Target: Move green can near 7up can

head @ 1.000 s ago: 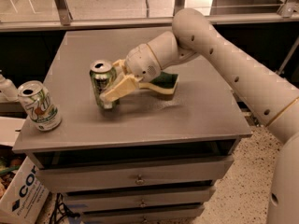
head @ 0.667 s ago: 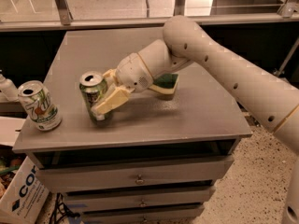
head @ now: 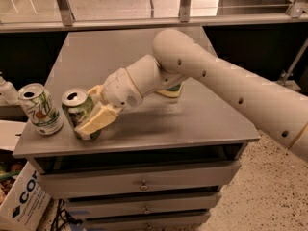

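I'm watching the gripper (head: 87, 112) sitting low over the front left corner of the table as the camera sees it, and it's clamping the green can (head: 77, 110). One cream finger (head: 97, 122) is lying across the can's front side, while the other is showing just behind the rim. The can is standing close to upright with its silver top and opening facing up. I can't tell whether its base is resting on the surface or hanging just above it.

Just beside it, toward the left edge of the view, the 7up can (head: 40, 110) is standing upright near the table's corner. A narrow gap is showing between the two cans, so they aren't touching.

The arm (head: 226, 88) is reaching in from the right of the view, bending at a rounded joint and sloping down to the wrist. Behind that wrist, a yellow and green sponge-like thing (head: 172, 90) is peeking out on the grey table (head: 192, 121). The drawers (head: 142, 184) are sitting shut under the tabletop. A cardboard box (head: 18, 201) is standing on the floor at lower left, and a white bottle (head: 6, 90) is showing at the far left edge.
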Robot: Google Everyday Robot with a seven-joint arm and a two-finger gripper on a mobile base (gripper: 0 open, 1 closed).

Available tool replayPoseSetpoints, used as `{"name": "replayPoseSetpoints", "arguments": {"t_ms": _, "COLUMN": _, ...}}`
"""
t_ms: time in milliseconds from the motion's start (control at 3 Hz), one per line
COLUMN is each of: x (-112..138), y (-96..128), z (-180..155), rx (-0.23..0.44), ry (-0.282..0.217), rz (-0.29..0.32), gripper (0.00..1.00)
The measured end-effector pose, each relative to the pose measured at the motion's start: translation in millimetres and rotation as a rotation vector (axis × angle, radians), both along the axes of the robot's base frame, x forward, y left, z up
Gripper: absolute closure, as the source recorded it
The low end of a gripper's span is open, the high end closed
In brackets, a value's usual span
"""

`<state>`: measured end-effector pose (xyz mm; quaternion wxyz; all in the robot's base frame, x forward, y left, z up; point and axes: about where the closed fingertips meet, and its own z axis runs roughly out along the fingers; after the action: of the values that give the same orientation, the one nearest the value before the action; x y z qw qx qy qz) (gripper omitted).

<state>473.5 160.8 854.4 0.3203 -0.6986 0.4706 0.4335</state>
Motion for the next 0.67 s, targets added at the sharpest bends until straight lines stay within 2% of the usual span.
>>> {"name": "replayPoseSetpoints", "arguments": {"t_ms": 333, "x": -4, "y": 25, "z": 9, "rx": 0.032, "ry": -0.029, "rz": -0.036, "gripper": 1.00}}
{"name": "replayPoseSetpoints", "arguments": {"t_ms": 667, "x": 5, "y": 47, "z": 18, "rx": 0.066, "ry": -0.063, "rz": -0.081, "gripper": 1.00}}
